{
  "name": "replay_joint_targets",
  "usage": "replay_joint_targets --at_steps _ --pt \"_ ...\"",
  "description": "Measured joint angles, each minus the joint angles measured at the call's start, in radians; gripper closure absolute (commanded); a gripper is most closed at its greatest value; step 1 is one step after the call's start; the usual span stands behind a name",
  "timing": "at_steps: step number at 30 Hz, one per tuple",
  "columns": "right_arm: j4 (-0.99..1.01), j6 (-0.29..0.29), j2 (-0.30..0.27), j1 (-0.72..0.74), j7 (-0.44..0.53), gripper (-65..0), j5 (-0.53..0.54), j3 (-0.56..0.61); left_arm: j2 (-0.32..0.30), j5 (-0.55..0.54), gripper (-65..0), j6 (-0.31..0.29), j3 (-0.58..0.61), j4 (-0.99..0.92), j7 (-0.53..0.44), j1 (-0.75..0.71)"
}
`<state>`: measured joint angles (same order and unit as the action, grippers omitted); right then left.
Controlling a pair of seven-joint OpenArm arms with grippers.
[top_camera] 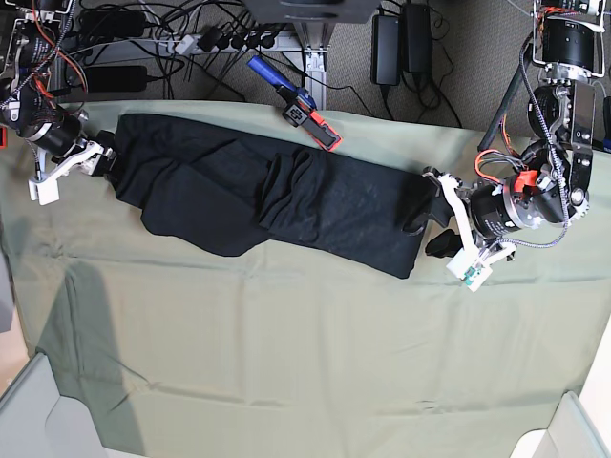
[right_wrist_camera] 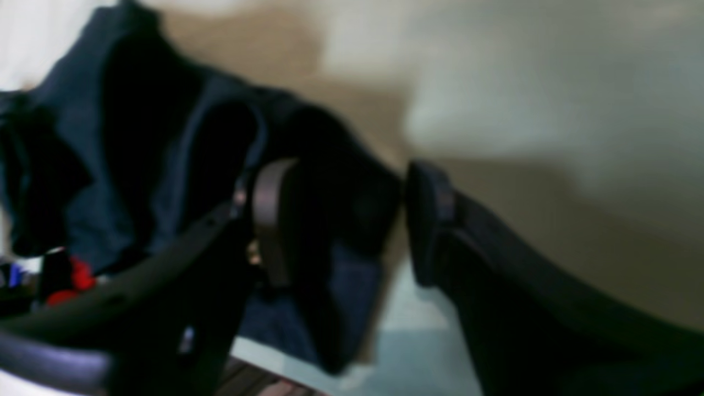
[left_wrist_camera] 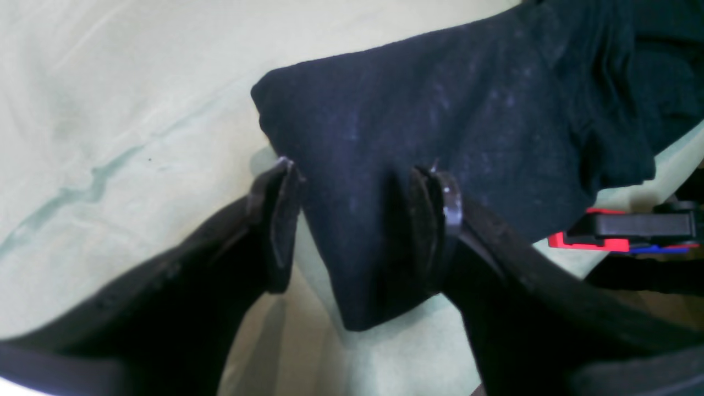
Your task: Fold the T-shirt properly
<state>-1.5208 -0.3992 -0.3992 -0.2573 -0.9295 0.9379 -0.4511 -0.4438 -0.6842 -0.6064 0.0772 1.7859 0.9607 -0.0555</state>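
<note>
From my seat the pale green cloth (top_camera: 286,353) covers the whole table, creased in shallow folds; beyond its far edge I see grey carpet (top_camera: 458,57) strewn with black cables (top_camera: 191,67), a power strip (top_camera: 205,40) and two black adapters (top_camera: 401,43); the light is even and soft.

This is a robotics lab or test bench. A table under a pale green cloth (top_camera: 286,343) carries two robot arms at its ends. Past the table's far edge lie a power strip (top_camera: 205,40), adapters (top_camera: 401,38) and tangled cables (top_camera: 124,29).
</note>
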Motion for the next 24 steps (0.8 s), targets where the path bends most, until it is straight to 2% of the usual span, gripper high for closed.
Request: replay_joint_targets --at_steps 7,13,15,19,21,24 --pt "-0.053 -0.009 0.033 -0.003 -0.035 -31.0 0.01 0.007 0.0 0.001 -34.9 0.0 0.0 0.0 0.0 0.0" --pt "-0.071 -0.009 0.034 -0.003 -0.045 -30.7 0.008 0.008 0.0 0.001 -34.9 0.0 0.0 0.0 0.0 0.0" --pt "-0.071 -0.01 0.034 -0.003 -0.032 -25.0 0.013 0.009 0.0 0.001 -34.9 0.0 0.0 0.0 0.0 0.0" --pt "-0.071 -0.01 0.034 -0.003 0.002 0.0 0.042 0.009 0.0 0.001 -34.9 0.0 0.0 0.0 0.0 0.0" --pt "-0.071 -0.011 0.034 0.003 0.002 0.0 0.027 0.01 0.0 0.001 -34.9 0.0 0.0 0.0 0.0 0.0" --pt "-0.071 -0.012 0.034 0.023 0.018 0.0 -0.067 0.01 -0.002 0.001 -34.9 0.0 0.0 0.0 0.0 0.0"
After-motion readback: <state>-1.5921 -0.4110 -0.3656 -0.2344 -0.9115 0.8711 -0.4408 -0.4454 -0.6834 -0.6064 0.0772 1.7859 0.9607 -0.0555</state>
